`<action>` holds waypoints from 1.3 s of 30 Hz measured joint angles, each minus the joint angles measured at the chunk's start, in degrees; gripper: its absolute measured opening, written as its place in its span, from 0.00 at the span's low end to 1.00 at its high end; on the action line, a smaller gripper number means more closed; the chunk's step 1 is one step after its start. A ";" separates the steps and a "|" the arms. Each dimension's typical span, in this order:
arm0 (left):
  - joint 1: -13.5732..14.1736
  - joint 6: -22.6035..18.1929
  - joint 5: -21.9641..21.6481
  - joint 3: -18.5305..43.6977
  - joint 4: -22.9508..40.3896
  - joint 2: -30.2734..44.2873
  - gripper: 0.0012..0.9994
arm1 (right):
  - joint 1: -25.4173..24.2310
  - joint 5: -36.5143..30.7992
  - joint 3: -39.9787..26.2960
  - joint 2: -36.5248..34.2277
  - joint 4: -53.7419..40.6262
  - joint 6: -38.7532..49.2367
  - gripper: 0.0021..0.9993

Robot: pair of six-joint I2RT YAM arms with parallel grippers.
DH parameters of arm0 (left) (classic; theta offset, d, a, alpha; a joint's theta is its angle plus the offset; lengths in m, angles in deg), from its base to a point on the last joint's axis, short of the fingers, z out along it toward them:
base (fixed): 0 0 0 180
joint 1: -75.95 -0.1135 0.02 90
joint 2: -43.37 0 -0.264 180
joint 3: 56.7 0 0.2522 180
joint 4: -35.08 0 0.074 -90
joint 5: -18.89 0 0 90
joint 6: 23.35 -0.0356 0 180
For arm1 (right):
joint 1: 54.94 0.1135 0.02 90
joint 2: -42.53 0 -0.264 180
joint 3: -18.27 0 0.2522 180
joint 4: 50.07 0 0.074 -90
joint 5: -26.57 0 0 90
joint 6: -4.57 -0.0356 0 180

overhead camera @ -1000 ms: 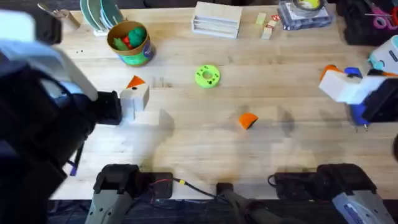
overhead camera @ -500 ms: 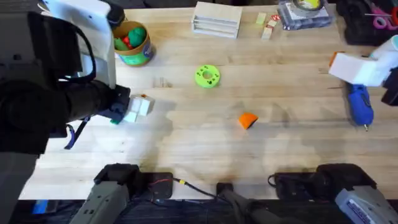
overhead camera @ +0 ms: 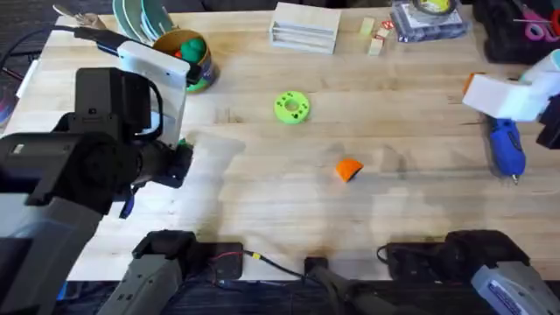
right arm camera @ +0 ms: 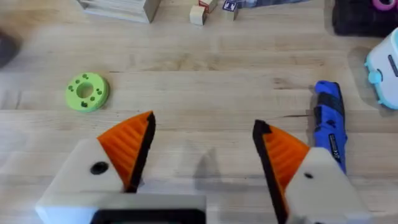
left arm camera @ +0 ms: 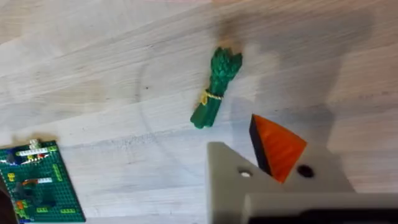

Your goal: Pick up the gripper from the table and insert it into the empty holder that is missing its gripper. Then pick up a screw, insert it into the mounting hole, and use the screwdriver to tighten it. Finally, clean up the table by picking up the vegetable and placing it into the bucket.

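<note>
The right gripper (right arm camera: 202, 155) stands with its jaws wide apart and nothing between them: two white, smooth plastic finger mounts, each tipped with an orange ribbed wedge pad (right arm camera: 127, 148) edged in black. Just beside one of its fingers lies the screwdriver (right arm camera: 329, 124), a slim, glossy bright blue pen shape flat on the pale wooden table (right arm camera: 205, 68); overhead it sits at the right edge (overhead camera: 507, 149), partly under the gripper. No lettering on it can be read.

The left gripper (left arm camera: 273, 168) shows one white mount carrying a single orange wedge pad (left arm camera: 278, 148), with a round dark mounting hole (left arm camera: 305, 170) next to it. Whether this gripper is apart or together cannot be told.

Close beyond the left gripper the vegetable (left arm camera: 216, 87) lies flat on the wood, a dark green leafy bundle tied with a thin yellow band. A green studded brick plate (left arm camera: 38, 183) lies off to one side.

The loose gripper (overhead camera: 349, 169), a small orange wedge, rests mid-table, well apart from both arms. Behind it sits a lime-green round disc (overhead camera: 291, 107) with holes. The bucket (overhead camera: 191, 63), yellow-rimmed with a printed outside, stands at the far left, holding red and green pieces.
</note>
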 joint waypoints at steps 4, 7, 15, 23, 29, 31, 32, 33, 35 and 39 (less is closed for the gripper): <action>0.00 0.55 0.47 0.61 0.09 0.00 0.00 | 0.00 0.00 0.00 0.00 0.00 0.00 0.99; 0.00 1.35 2.51 3.81 -0.21 0.00 0.00 | 0.00 0.00 0.00 0.00 0.00 0.00 0.99; 0.00 2.09 8.55 16.41 -6.72 0.00 0.75 | 0.00 0.00 0.00 0.00 0.02 0.00 0.99; 0.00 2.41 13.08 21.94 -9.01 -0.01 0.44 | 0.00 0.00 0.00 -0.02 0.00 0.00 0.99; 0.00 2.64 17.27 22.47 -11.56 0.00 0.99 | 0.00 0.00 0.00 0.00 0.00 0.00 0.99; 0.00 2.64 18.80 22.47 -11.23 0.00 0.99 | 0.00 0.00 0.00 0.00 0.01 0.00 0.99; 0.00 2.64 19.86 22.47 -11.06 0.00 0.99 | 0.00 0.00 0.00 0.00 0.00 0.00 0.99; 0.00 2.64 21.16 22.47 -10.99 0.00 0.99 | 0.00 0.00 0.00 0.00 0.00 0.00 0.99; 0.00 2.64 23.89 22.47 -11.05 0.00 0.99 | 0.00 0.00 0.00 0.00 0.00 0.00 0.99; 0.00 2.64 30.07 22.47 -12.68 0.00 0.99 | 0.00 0.00 0.00 -0.02 0.00 0.00 0.99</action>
